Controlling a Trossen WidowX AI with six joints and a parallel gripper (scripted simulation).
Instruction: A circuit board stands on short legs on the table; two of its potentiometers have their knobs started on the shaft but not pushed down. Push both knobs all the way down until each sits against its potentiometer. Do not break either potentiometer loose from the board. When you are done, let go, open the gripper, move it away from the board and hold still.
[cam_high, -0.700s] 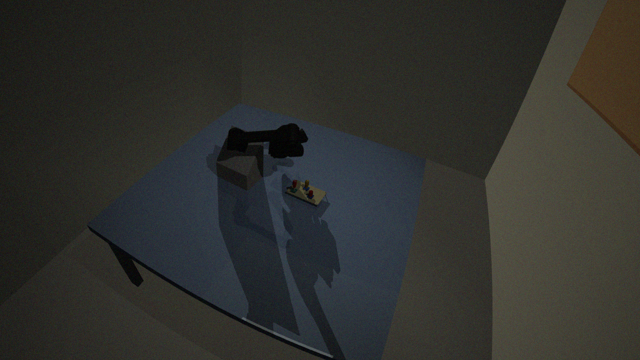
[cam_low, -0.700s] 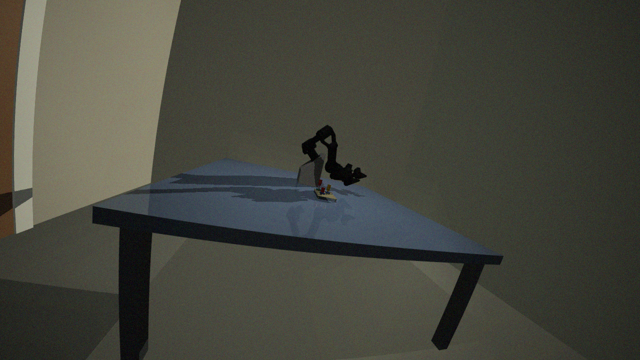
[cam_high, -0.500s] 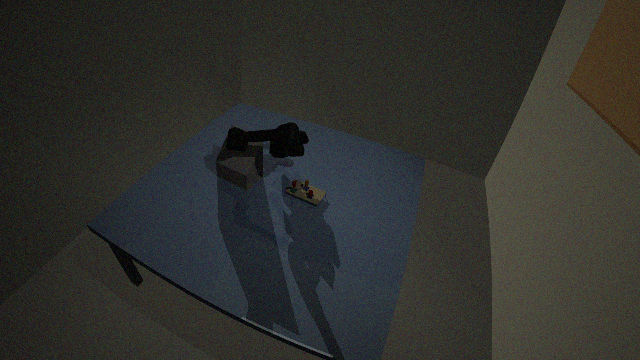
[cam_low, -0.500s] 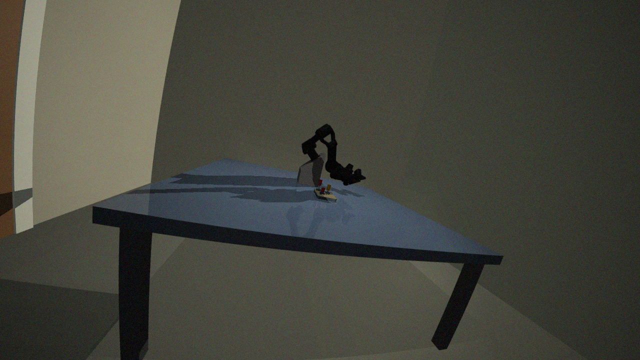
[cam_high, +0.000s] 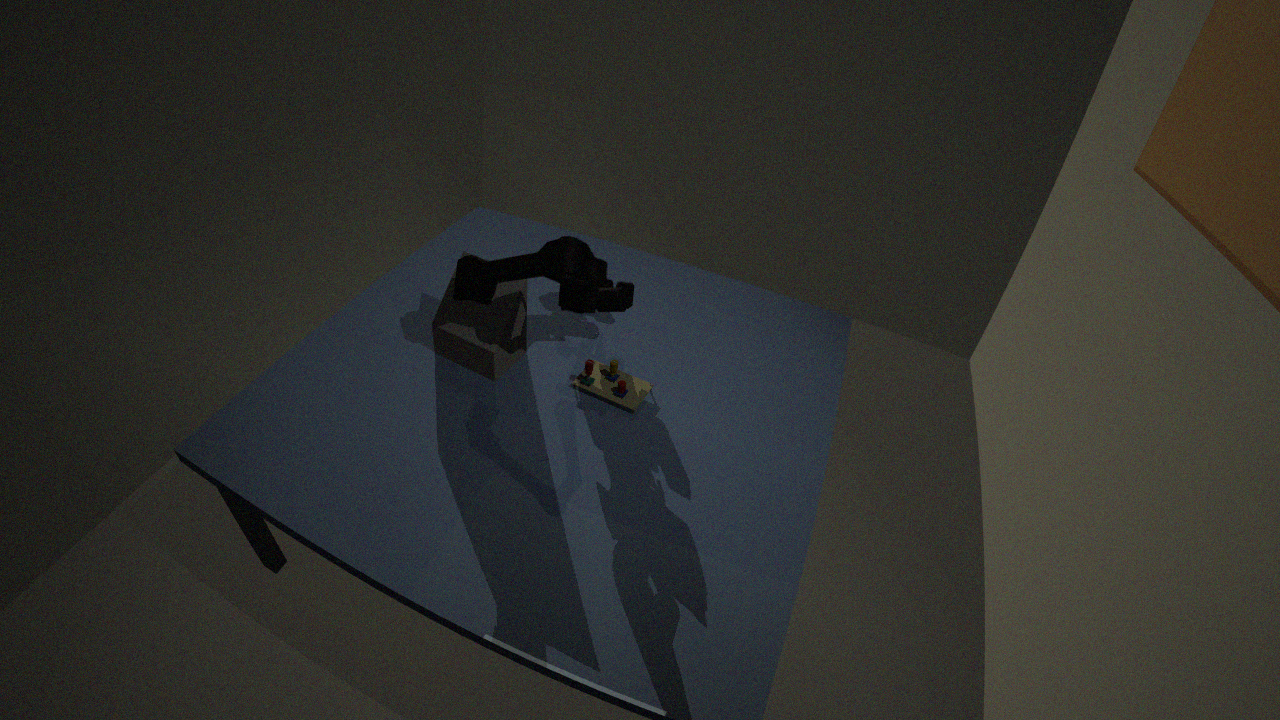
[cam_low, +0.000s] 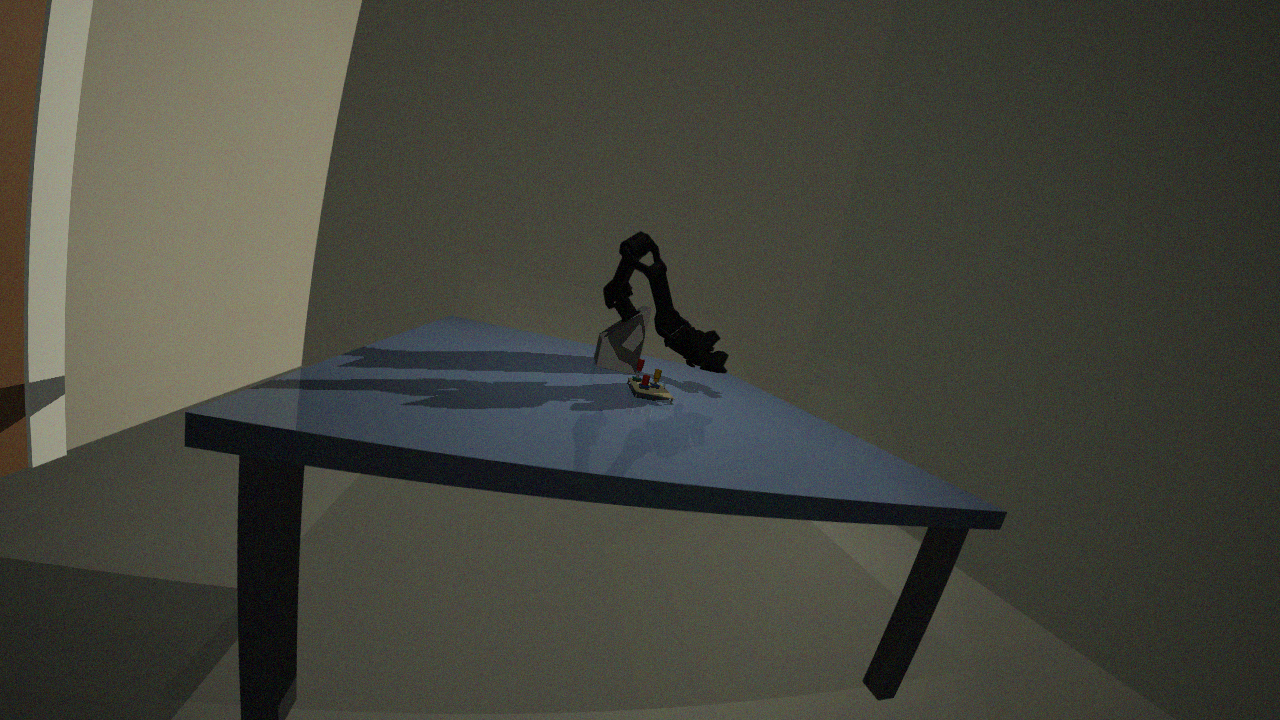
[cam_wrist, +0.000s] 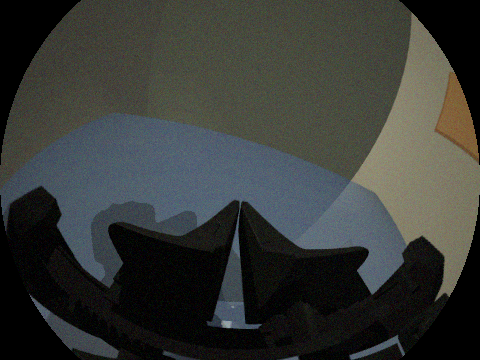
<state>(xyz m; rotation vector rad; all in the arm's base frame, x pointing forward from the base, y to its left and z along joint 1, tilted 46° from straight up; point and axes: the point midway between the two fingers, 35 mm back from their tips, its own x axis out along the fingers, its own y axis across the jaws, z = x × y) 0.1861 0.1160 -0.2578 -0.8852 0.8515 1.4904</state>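
Observation:
The pale yellow circuit board (cam_high: 634, 399) (cam_low: 660, 394) stands on short legs on the table. It carries a red knob (cam_high: 588, 367) (cam_low: 640, 365) at one end, a yellow knob (cam_high: 614, 366) (cam_low: 657, 374) and a second red knob (cam_high: 622, 385) (cam_low: 645, 380). The second red knob looks lower than the other two. Gaps under the knobs are too small to judge. My gripper (cam_high: 630, 295) (cam_low: 724, 362) (cam_wrist: 239, 206) is shut and empty, with its fingertips together. It is in the air above and to one side of the board, touching nothing. The wrist view shows no board or knobs.
A grey-brown angular block (cam_high: 467, 349) (cam_low: 615, 351) stands by the arm's base, near the board's red-knob end. The blue table (cam_high: 716, 358) (cam_low: 537, 447) bears long dark shadows of the arm and the block. Its far edge crosses the wrist view.

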